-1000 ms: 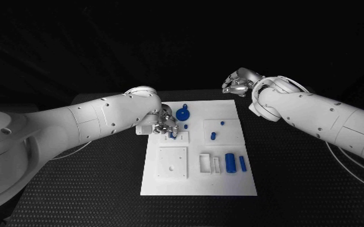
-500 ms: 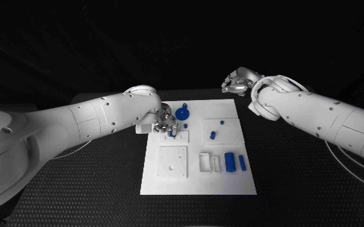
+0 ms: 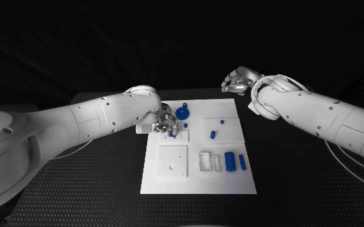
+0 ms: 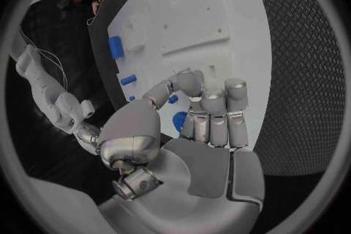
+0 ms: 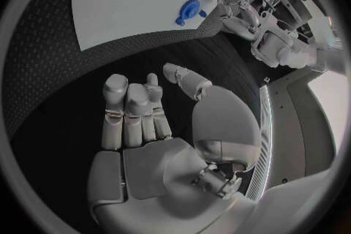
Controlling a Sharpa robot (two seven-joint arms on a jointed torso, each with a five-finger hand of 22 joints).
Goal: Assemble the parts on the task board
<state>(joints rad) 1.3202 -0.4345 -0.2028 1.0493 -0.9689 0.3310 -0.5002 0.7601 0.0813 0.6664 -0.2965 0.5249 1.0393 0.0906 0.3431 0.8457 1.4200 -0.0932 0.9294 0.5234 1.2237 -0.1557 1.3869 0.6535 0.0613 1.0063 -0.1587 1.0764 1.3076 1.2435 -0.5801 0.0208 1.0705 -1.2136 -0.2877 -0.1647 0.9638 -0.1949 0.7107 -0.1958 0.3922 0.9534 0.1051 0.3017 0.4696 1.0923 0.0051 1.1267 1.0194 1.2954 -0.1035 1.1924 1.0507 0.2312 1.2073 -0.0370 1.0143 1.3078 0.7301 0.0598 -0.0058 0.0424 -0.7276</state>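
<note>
black desk carrying task board; left hand fingers pinch a small blue part over the middle of the small plate. lower squarely, judging alignment first. right hand idle, fingers loosely spread.

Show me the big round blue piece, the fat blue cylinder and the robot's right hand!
Big round blue piece [image 3: 183, 114], head view, middle of its disc.
Fat blue cylinder [image 3: 230, 162], head view, middle of its side.
Silver right hand [image 5: 150, 128], right wrist view, on its palm.
</note>
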